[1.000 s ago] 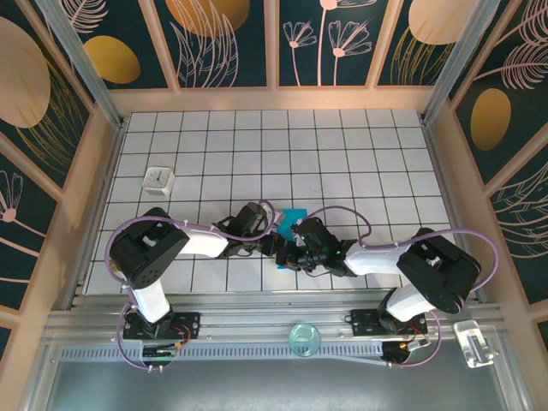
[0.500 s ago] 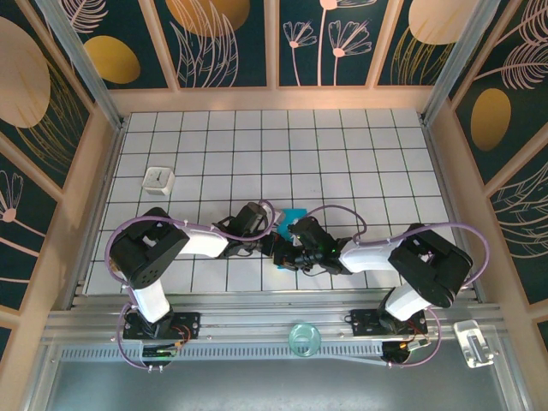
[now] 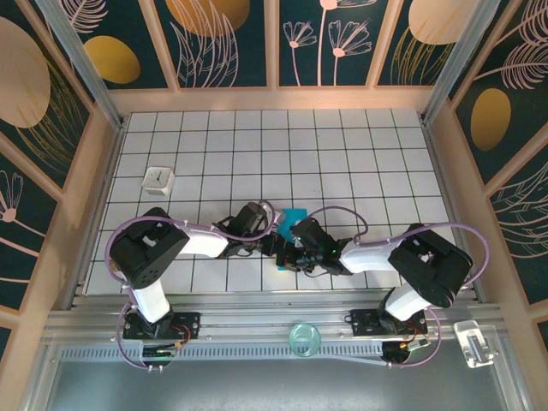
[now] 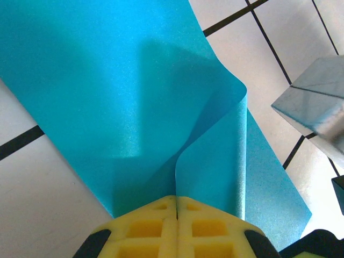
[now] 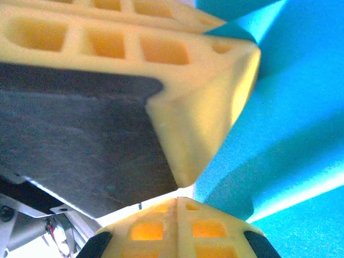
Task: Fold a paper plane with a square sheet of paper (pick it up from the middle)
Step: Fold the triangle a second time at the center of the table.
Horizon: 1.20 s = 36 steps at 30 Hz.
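The left arm and right arm hid most of the square sheet of paper from above, a corner showing at twelve o'clock. The left wrist view cropped it at twelve.

left gripper pinching the square sheet of paper, right gripper closed

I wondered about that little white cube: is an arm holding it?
No, the small white cube sits alone on the tiles, well left of the teal-blue paper.
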Motion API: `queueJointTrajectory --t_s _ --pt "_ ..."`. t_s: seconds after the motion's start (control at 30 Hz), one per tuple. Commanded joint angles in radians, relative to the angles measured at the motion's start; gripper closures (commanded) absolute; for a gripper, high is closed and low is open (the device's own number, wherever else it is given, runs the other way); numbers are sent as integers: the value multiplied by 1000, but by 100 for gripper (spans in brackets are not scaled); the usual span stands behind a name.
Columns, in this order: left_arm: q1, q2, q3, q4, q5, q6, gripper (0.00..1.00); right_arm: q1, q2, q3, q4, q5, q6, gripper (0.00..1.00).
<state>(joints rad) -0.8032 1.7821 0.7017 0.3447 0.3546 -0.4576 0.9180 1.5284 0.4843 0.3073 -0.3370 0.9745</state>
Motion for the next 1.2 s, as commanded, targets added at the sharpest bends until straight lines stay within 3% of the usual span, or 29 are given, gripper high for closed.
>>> queueJointTrajectory --t_s 0.0,1.17 --pt "11 91 -25 -139 -121 16 100 2 10 -18 -15 24 -13 98" --pt "10 111 -8 -167 -157 25 100 73 -31 -83 -44 -39 -26 100"
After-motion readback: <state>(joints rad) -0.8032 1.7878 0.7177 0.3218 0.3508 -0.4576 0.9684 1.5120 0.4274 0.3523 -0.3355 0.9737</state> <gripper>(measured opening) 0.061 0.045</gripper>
